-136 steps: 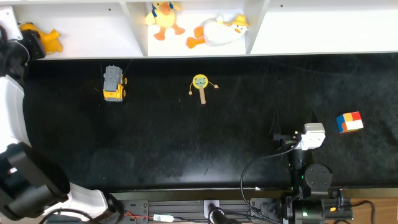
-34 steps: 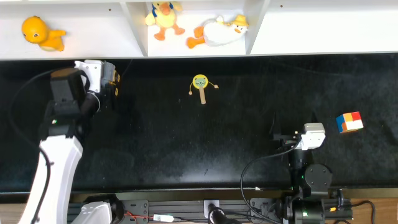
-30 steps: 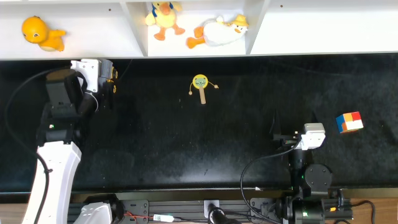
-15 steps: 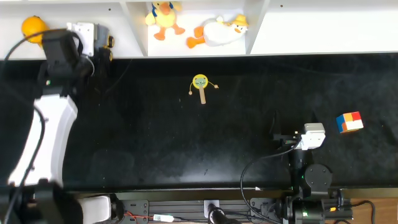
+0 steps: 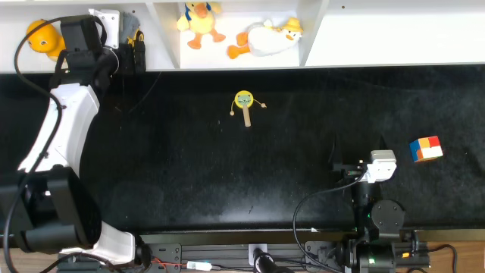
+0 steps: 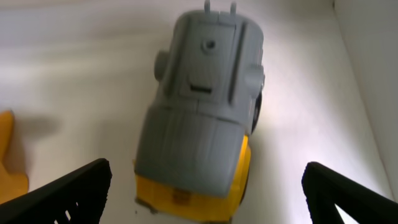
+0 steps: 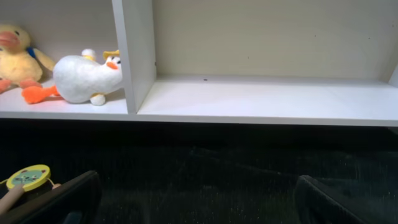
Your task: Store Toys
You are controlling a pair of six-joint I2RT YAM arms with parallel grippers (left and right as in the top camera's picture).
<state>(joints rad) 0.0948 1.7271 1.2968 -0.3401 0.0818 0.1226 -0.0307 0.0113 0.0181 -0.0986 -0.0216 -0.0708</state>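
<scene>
Our left gripper [image 6: 206,168] now gapes wide, gripping nothing. The truck [image 6: 205,106], carried off the mat [image 5: 227,174] toward eleven o'clock, sits free in the shelf's [image 6: 74,74] left compartment beside the orange duck [image 5: 39,34]. We judge it stored; the rattle [image 5: 244,101] and cube [image 5: 425,149] remain.

The toy truck [image 6: 199,106] is grey over yellow. The cube [image 5: 426,149] shows blue, orange-red and white patches. The table [image 5: 227,174] is black, the shelf [image 5: 379,30] white.

Top camera looks down; left wrist peers closely at truck [image 6: 199,112] (right wrist faces the shared shelf [image 7: 261,99]).
</scene>
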